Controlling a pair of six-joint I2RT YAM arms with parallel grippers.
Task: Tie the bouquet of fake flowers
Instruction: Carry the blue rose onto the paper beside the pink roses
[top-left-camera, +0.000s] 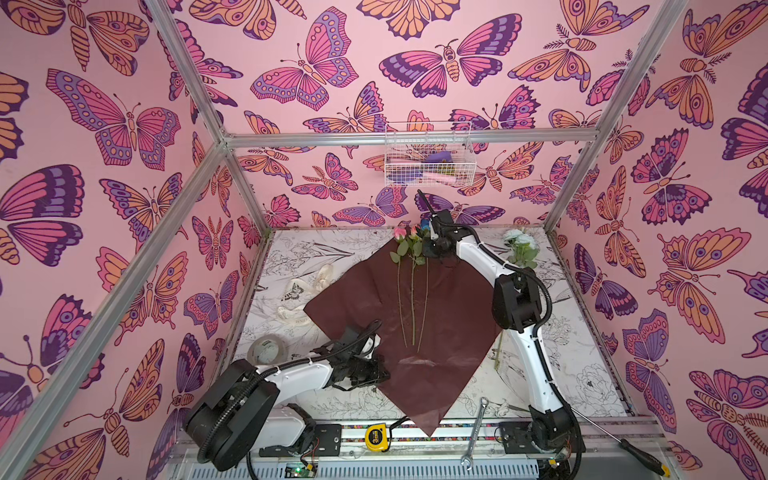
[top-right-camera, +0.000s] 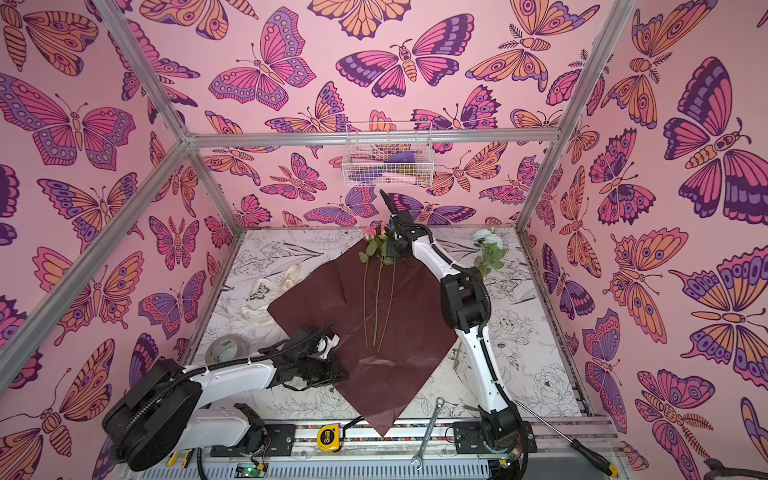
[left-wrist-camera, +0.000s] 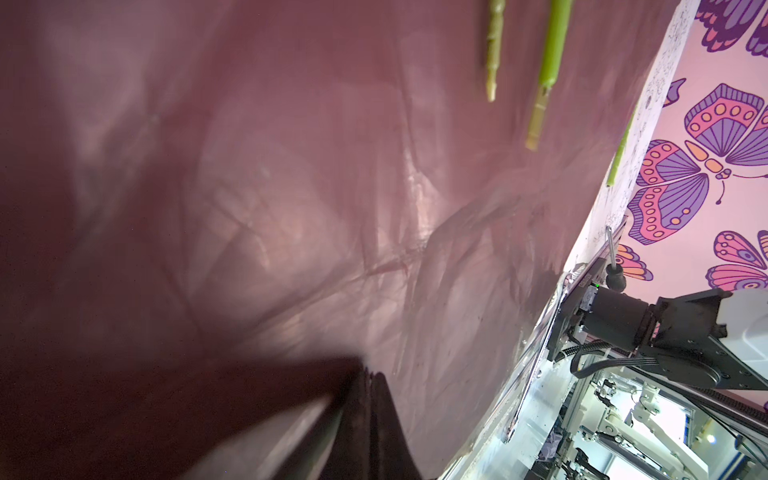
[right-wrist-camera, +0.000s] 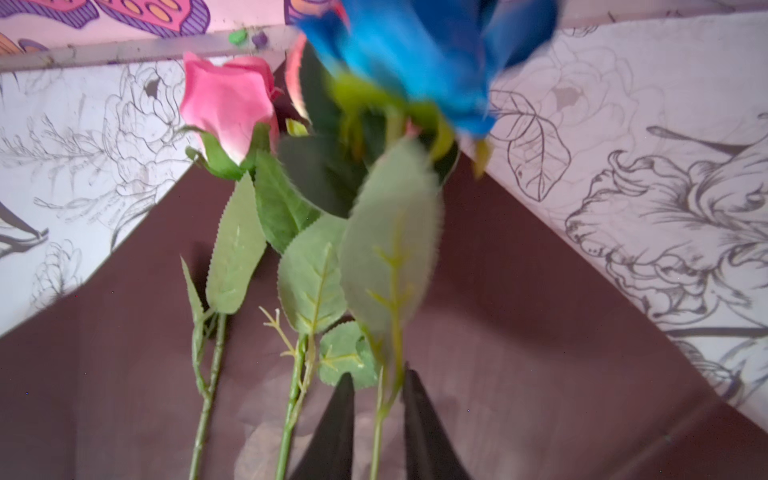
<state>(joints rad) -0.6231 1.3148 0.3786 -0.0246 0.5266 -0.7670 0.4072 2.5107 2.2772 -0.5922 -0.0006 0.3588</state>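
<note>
A: Right end effector (right-wrist-camera: 376, 374) part-open, straddling blue rose (right-wrist-camera: 428, 54) stem, no grip. Left end effector (top-left-camera: 380, 371) shut, wrapping paper's (top-left-camera: 449, 332) 7 o'clock.
B: Bouquet (top-left-camera: 412, 266) on paper, heads 12 o'clock. Retreat straight up.

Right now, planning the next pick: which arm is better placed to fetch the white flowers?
Probably right: the white flowers lie beside its arm; the left hand is across the paper.
</note>
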